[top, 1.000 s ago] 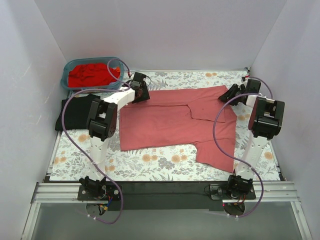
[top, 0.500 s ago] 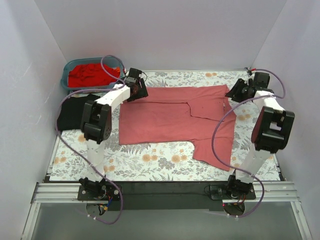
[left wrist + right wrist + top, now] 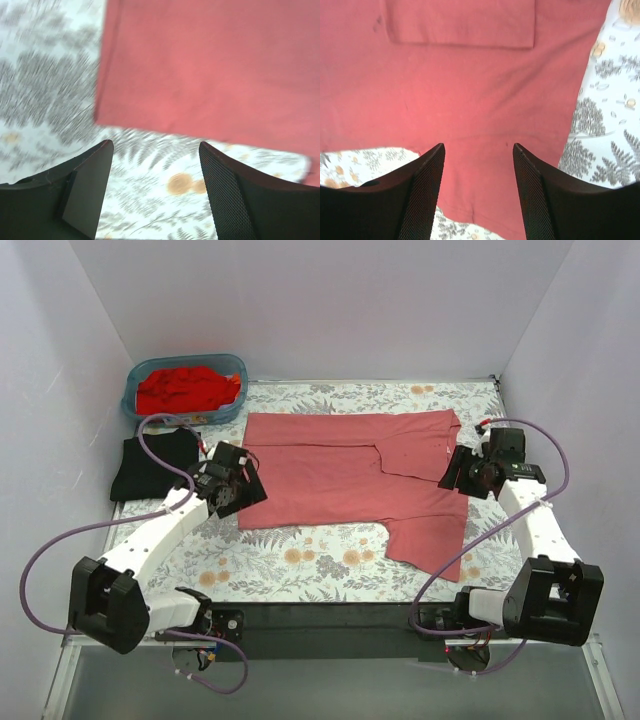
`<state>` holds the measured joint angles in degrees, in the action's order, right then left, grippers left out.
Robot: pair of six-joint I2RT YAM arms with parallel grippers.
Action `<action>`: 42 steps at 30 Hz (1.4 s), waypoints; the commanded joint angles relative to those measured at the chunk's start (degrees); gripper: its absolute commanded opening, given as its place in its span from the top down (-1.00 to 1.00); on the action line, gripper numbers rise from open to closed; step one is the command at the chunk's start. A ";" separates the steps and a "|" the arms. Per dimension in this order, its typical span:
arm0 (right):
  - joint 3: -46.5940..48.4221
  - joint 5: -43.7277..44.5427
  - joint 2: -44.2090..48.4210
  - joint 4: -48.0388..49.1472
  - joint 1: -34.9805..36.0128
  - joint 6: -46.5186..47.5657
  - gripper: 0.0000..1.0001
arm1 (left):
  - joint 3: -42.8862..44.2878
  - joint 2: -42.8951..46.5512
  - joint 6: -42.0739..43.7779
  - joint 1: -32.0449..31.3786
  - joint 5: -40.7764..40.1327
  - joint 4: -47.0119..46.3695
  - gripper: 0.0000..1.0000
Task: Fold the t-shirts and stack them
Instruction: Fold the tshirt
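The salmon-pink t-shirt (image 3: 345,468) lies spread flat on the floral table cover, one sleeve folded over its middle and the other sleeve (image 3: 432,537) reaching toward the near right. My left gripper (image 3: 247,489) is open and empty, just above the shirt's near left corner (image 3: 107,117). My right gripper (image 3: 458,470) is open and empty over the shirt's right part (image 3: 470,90). A folded black t-shirt (image 3: 152,464) lies at the far left. Bright red t-shirts (image 3: 185,388) fill a bin.
The blue plastic bin (image 3: 137,405) stands at the back left corner. The floral table cover (image 3: 300,560) ends at a black rail along the near edge. White walls close in the left, back and right sides.
Both arms have pulled back from the shirt's far edge toward the near side. The left gripper is now at the near left corner, the right one over the right part. The shirt lies flatter.
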<state>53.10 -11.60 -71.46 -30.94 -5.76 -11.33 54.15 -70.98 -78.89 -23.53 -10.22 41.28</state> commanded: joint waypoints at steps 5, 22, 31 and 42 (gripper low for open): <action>-3.62 1.75 4.75 -2.28 2.51 2.54 -0.29 | -7.48 -2.22 -5.30 0.06 -4.72 3.99 -0.31; -5.81 1.31 6.07 -2.02 4.27 3.95 -0.28 | -8.00 -11.37 -8.12 0.41 -11.40 -3.48 0.06; -5.99 4.29 4.84 -2.11 4.27 4.04 -0.27 | -11.08 -12.60 -7.33 0.41 -10.79 -6.47 0.09; -5.38 11.33 3.35 -3.16 3.13 2.19 -0.26 | -12.40 -11.21 -4.70 0.50 -11.84 -5.68 1.00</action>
<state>47.03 -3.77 -67.26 -33.36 -1.87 -8.60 43.51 -83.70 -84.79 -23.38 -19.75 34.85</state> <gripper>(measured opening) 0.632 0.026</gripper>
